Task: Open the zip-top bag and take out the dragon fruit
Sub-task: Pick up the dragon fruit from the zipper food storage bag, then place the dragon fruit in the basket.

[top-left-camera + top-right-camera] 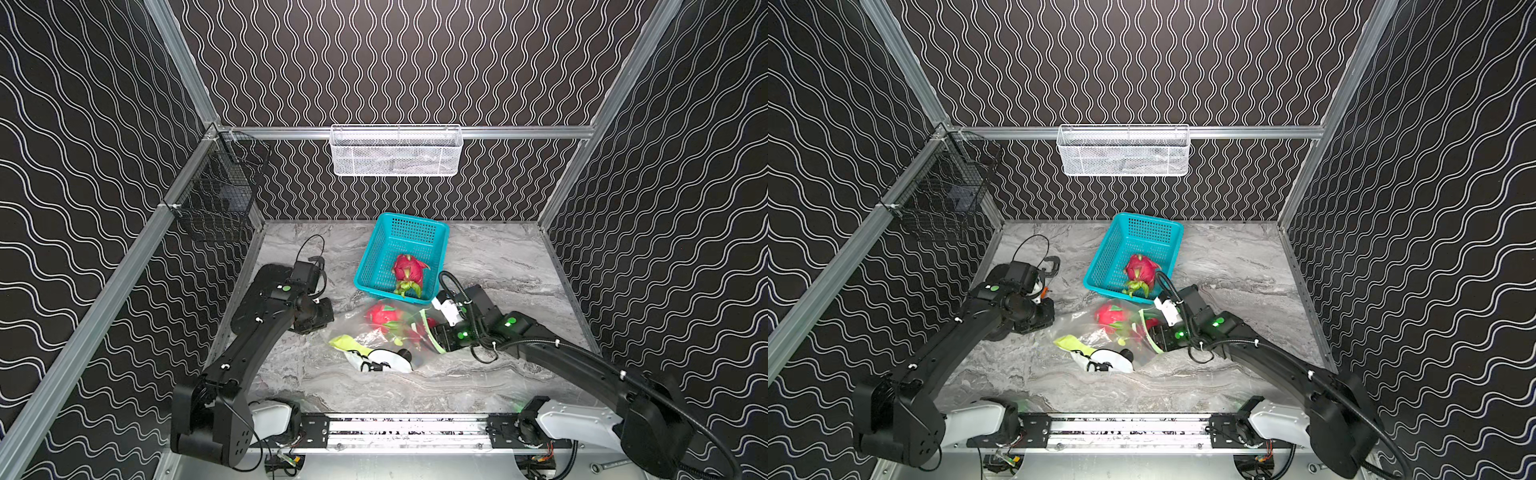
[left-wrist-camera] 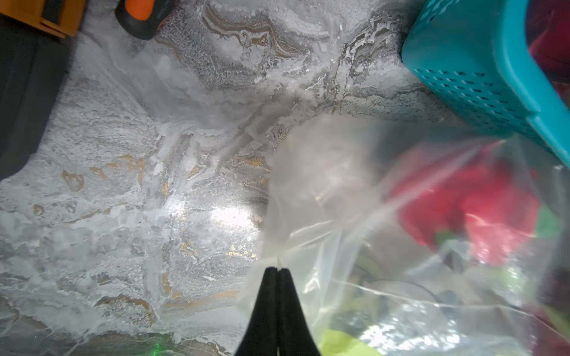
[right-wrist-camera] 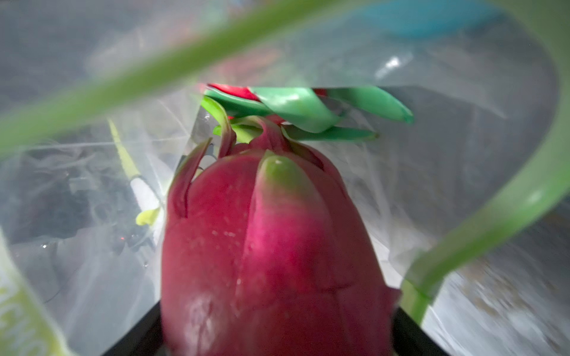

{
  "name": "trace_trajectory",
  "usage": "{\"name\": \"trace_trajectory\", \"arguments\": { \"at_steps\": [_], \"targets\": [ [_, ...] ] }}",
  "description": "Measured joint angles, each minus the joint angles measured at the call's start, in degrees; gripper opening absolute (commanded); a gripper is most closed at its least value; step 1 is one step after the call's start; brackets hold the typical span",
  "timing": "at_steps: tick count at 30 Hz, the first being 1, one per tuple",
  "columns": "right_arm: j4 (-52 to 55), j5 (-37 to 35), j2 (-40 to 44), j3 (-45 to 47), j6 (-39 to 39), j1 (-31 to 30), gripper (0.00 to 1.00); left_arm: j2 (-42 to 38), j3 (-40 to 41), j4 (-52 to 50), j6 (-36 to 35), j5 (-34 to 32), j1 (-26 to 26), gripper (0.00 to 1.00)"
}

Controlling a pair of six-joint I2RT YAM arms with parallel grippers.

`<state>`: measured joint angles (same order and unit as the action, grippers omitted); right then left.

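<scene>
Film of the zip-top bag (image 1: 353,330), lying on the desk (image 1: 498,374) beside the teal basket (image 1: 366,257), is pinched in the fully closed left gripper (image 2: 277,271), apparently to anchor it while the right gripper (image 1: 430,330), inside its open mouth, clasps the dragon fruit (image 3: 271,246) between wide jaws.

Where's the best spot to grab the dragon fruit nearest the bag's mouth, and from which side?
Its plump red body, across the widest part, coming in through the open mouth on the robot's right. The dragon fruit lies with its blunt end toward that opening and its leafy tips pointing deeper into the bag.
</scene>
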<state>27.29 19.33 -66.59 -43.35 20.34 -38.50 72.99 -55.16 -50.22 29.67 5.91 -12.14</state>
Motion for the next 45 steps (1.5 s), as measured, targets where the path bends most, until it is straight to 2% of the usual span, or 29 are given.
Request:
{"name": "trace_trajectory", "arguments": {
  "at_steps": [2, 3, 4, 5, 8, 9, 10, 13, 16, 21, 23, 27, 31, 36, 40, 45],
  "targets": [
    [2.3, -0.5, 2.6, 0.8, -0.2, 0.7, 0.69, 0.9, 0.0, 0.6, 0.0, 0.8, 0.0, 0.0],
    [2.8, -0.5, 3.3, 1.2, -0.2, 0.7, 0.69, 1.0, 0.0, 1.1, 0.0, 1.4, 0.0, 0.06],
    [2.8, -0.1, 4.0, 1.7, -0.3, 0.7, 0.69, 1.1, 0.1, 1.9, 0.0, 2.6, 0.1, 0.26],
    [2.8, 0.9, 4.2, 2.0, -0.4, 0.8, 0.69, 1.1, 0.4, 2.9, 0.1, 4.0, 0.1, 0.39],
    [1.3, 3.8, 3.8, 2.1, -0.5, 0.8, 0.69, 1.8, 1.3, 4.7, 1.0, 8.0, 0.1, 0.66],
    [0.5, 4.4, 3.6, 2.0, -0.9, 0.8, 0.69, 1.9, 1.6, 4.9, 1.7, 9.0, 0.1, 0.72],
    [-0.5, 5.1, 3.5, 1.9, -1.1, 0.8, 0.69, 1.8, 1.7, 4.8, 1.7, 10.1, 0.1, 0.74],
    [-4.2, 5.4, 3.7, 1.7, -3.0, 0.9, 0.69, 1.7, 1.9, 4.4, 1.7, 12.1, 0.1, 0.72],
    [-7.0, 4.7, 3.8, 0.9, -6.0, 0.9, 0.69, 2.2, 2.3, 4.3, 1.6, 13.7, 0.6, 0.58],
    [-6.2, 0.3, 4.2, -3.0, -10.9, 0.8, 0.68, 4.6, 3.9, 6.1, 1.9, 15.7, 0.8, 0.13],
    [-4.0, -1.5, 4.2, -4.2, -11.8, 0.9, 0.68, 5.8, 3.9, 7.5, 2.4, 16.2, 0.9, 0.0],
    [2.9, -3.6, 5.1, -4.5, -10.0, 1.0, 0.67, 7.7, 2.6, 8.9, 3.2, 16.1, 0.9, 0.0],
    [10.9, -7.0, 9.4, -2.0, -2.9, 1.4, 0.66, 8.1, 0.4, 9.2, 3.2, 15.0, 1.0, 0.0],
    [18.3, -11.2, 16.9, -1.2, 6.4, 2.4, 0.66, 7.1, -0.4, 8.8, 3.1, 12.0, 3.6, 0.0],
    [24.3, -14.9, 21.4, -4.9, 12.3, 2.6, 0.66, 7.2, -1.7, 8.1, 3.0, 10.8, 4.5, 0.0],
    [32.0, -23.7, 27.2, -12.1, 16.8, 2.6, 0.65, 8.6, -3.7, 7.6, 2.7, 10.7, 4.6, 0.0]
  ]
}}
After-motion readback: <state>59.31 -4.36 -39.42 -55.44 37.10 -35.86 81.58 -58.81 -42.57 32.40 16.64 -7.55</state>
